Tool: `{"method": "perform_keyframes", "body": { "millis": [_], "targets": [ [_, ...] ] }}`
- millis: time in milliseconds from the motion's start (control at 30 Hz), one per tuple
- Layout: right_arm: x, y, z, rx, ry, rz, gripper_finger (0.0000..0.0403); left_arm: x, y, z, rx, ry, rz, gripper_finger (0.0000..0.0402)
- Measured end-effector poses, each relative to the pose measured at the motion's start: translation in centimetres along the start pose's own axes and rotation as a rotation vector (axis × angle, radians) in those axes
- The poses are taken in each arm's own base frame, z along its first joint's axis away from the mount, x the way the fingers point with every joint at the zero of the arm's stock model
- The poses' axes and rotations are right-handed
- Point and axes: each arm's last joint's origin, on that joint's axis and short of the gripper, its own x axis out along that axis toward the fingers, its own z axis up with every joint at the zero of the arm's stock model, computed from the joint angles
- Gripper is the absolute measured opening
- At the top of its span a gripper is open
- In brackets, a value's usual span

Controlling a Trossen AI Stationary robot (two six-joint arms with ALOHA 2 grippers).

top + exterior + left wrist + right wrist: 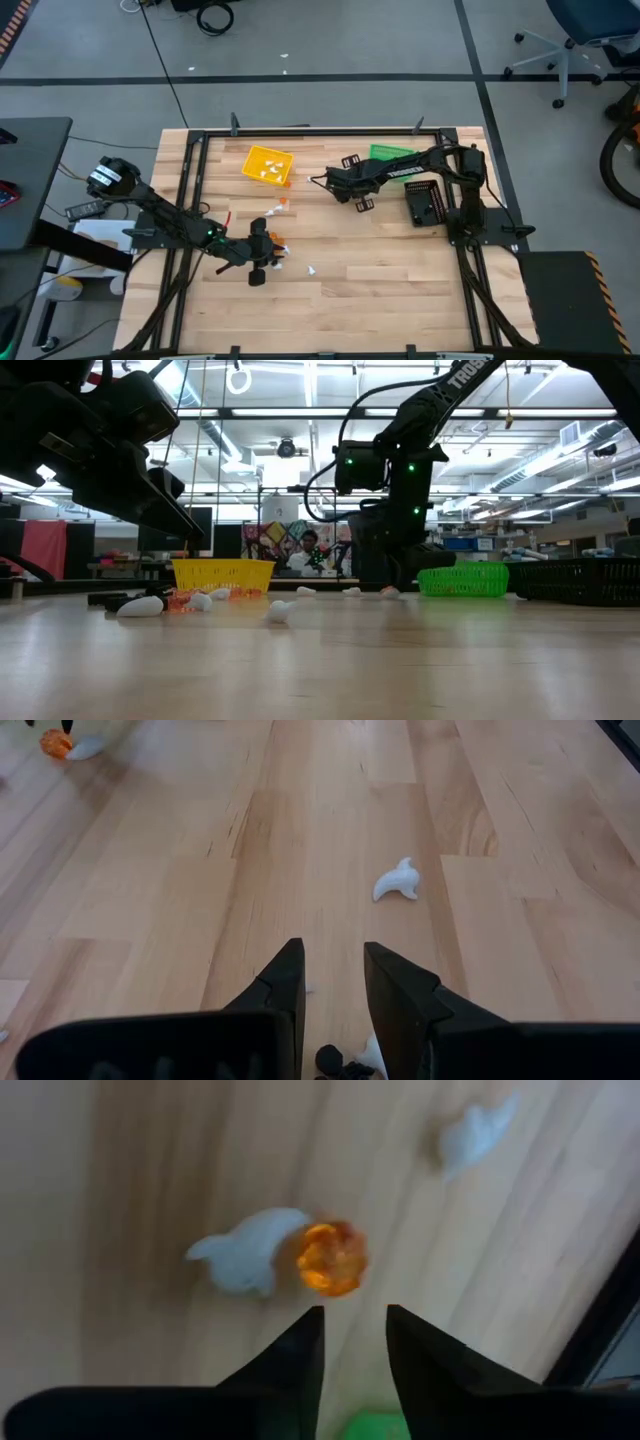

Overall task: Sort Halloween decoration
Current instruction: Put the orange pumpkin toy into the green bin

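1. right gripper hangs over the bench, jaws parted a little and empty.
2. just ahead of its tips lies an orange trinket, touching a white trinket; another white one lies farther off.
3. left gripper, jaws slightly parted and empty, has a white ghost-like piece ahead.
4. these look light, hard and slippery; a pinch across the middle seems safest.

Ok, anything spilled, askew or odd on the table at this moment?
Nothing damaged. Small white and orange trinkets lie loose on the wooden table, unsorted, some near the left gripper. A few white ones sit in the yellow bin. The right gripper hovers by an orange trinket.
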Motion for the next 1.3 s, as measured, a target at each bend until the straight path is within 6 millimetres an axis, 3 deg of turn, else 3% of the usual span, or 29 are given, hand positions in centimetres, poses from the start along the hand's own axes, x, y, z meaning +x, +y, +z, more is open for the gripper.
{"method": "perform_keyframes", "body": {
  "millis": [233,733,1300],
  "targets": [
    [0.0,-0.2,0.3,-0.013,-0.051,0.011,0.0144,0.0,-0.1,0.0,-0.011,0.003,-0.006,0.0082],
    [-0.5,0.3,1.7,-0.108,-0.197,0.046,0.0146,-0.1,-0.2,-0.1,-0.007,0.006,-0.016,0.0082],
    [0.3,-0.4,0.9,-0.045,-0.207,0.080,0.0144,-0.2,-0.5,-0.2,-0.004,0.007,-0.025,0.0082]
  ]
}}
